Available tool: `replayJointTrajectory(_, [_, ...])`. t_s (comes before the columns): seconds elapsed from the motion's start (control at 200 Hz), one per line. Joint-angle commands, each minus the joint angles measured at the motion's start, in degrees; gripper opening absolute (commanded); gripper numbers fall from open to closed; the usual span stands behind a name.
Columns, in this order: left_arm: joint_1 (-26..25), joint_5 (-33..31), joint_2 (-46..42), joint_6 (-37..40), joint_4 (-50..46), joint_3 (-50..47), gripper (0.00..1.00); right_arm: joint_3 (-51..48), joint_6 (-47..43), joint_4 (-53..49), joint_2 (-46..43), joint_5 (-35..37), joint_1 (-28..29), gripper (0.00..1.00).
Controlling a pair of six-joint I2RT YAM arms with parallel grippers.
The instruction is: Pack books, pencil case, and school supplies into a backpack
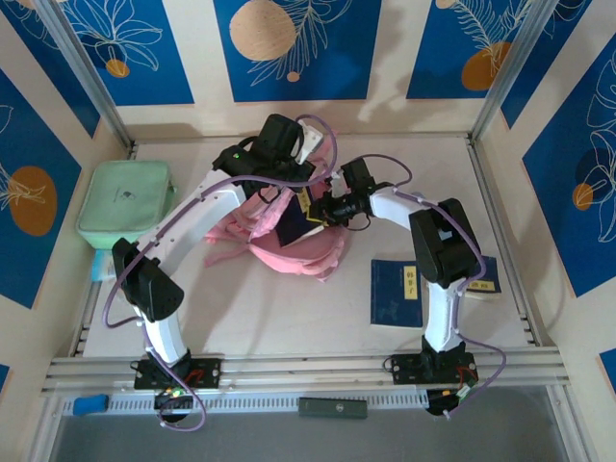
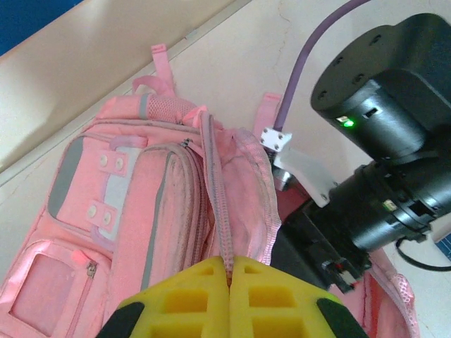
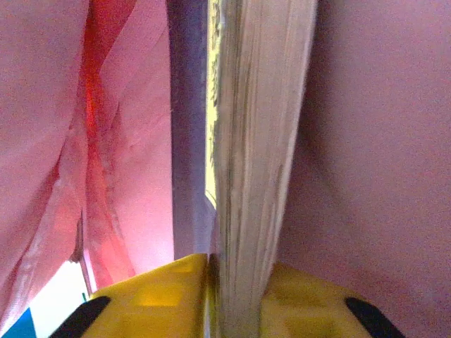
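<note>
The pink backpack (image 1: 289,252) lies mid-table with its main mouth held open. My left gripper (image 2: 230,262) is shut on the zipper edge (image 2: 215,176) of that mouth, lifting it above the front pockets (image 2: 106,204). My right gripper (image 3: 239,264) is shut on a dark navy book (image 3: 257,141), held on edge inside the backpack's pink lining (image 3: 380,141); from above the book (image 1: 292,226) sticks into the opening. Another navy book (image 1: 396,292) lies flat to the right, and one more (image 1: 486,276) is half hidden behind the right arm. I cannot pick out the pencil case for certain.
A mint green square bag (image 1: 125,204) sits at the far left, with a pale blue edge (image 1: 99,267) showing below it. The right arm's wrist (image 2: 380,141) crowds close beside the backpack mouth. Raised walls border the table.
</note>
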Motion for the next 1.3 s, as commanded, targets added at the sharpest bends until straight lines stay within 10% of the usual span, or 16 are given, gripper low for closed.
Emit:
replayJointTrajectory(0.0, [0.0, 0.1, -1.3, 1.3, 4.4, 3.4, 0.0, -3.1, -2.0, 0.6, -3.0, -3.8, -0.1, 0.03])
replayJointTrajectory(0.385, [0.0, 7.9, -2.9, 4.0, 2.1, 2.9, 0.0, -9.7, 2.5, 14.9, -9.1, -12.6, -0.6, 0.0])
replayJointTrajectory(0.66, [0.0, 9.9, -4.8, 3.5, 3.4, 1.8, 0.0, 3.4, 2.9, 12.8, 3.4, -8.8, 1.3, 0.0])
replayJointTrajectory(1.06, [0.3, 2.6, -4.5, 3.9, 3.8, 0.6, 0.0, -0.8, -1.7, 5.3, -2.3, 4.3, 0.2, 0.61])
replayJointTrajectory(1.295, [0.5, 3.6, -4.5, 3.3, 5.7, -0.7, 0.0, -6.2, 2.2, -7.8, -7.9, 16.4, 2.5, 0.57])
